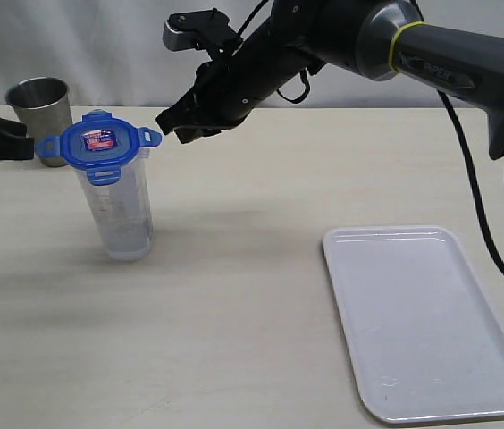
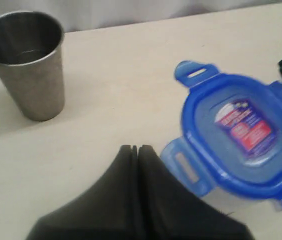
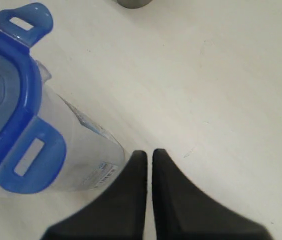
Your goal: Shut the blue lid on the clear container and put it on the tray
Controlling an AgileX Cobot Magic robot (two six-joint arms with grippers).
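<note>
Small blue square plastic lid (image 1: pixel 100 141) sat atop tall clear plastic container (image 1: pixel 122 219), tabs sticking out. Your left gripper (image 2: pixel 135 150) and right gripper (image 3: pixel 146 154): pinched closed, empty, beside container. Flat white plastic tray (image 1: pixel 431 326) lay well apart. Lopsided push could have tipped container.

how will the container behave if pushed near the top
Probably tips rather than slides: the container is tall and narrow on a small base. Its clear thin plastic suggests it is light. The lid rests on top with tabs flared out, so it may shift loose.

Steel cup (image 1: pixel 40 105) beside container (image 1: pixel 123 213), tabletop (image 1: pixel 234 277) open toward tray (image 1: pixel 422 331)
</note>
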